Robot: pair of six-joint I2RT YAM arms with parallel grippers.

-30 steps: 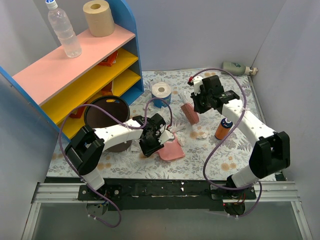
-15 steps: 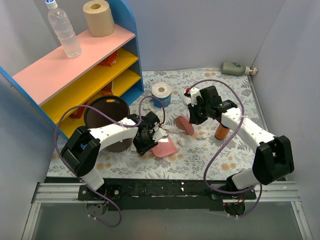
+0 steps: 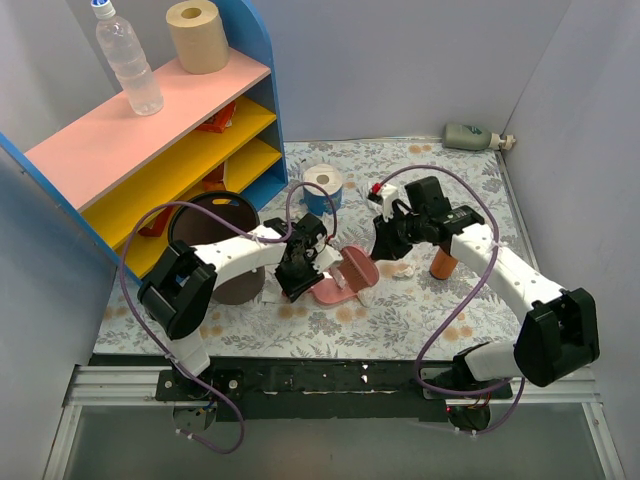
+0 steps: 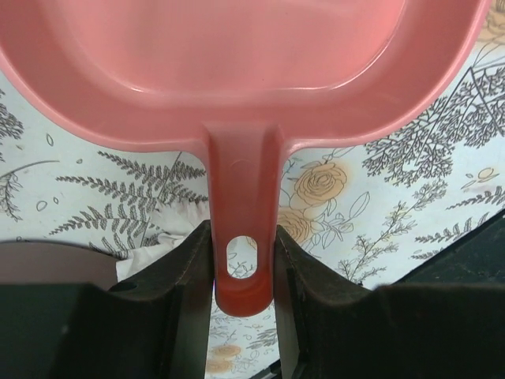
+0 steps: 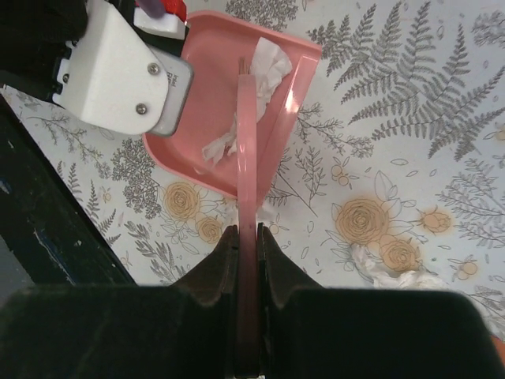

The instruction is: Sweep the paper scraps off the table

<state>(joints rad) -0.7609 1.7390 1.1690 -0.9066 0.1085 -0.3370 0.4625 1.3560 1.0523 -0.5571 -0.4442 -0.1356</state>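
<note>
Two paper scraps (image 5: pixel 267 65) have slid into the pink dustpan (image 5: pixel 211 101).

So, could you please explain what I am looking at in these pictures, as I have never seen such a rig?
Two robot arms, left and right, are bolted at the near edge of the table. One picture looks down from above; the other two come from a camera on each wrist. The left claw is closed on the handle of a pink dustpan. The right claw is clamped on a flat pink sweeper, seen edge-on, reaching into the pan. Some paper scraps lie in the pan; another scrap lies on the flowered cloth. A white toilet roll and an orange bottle also stand there.
</note>
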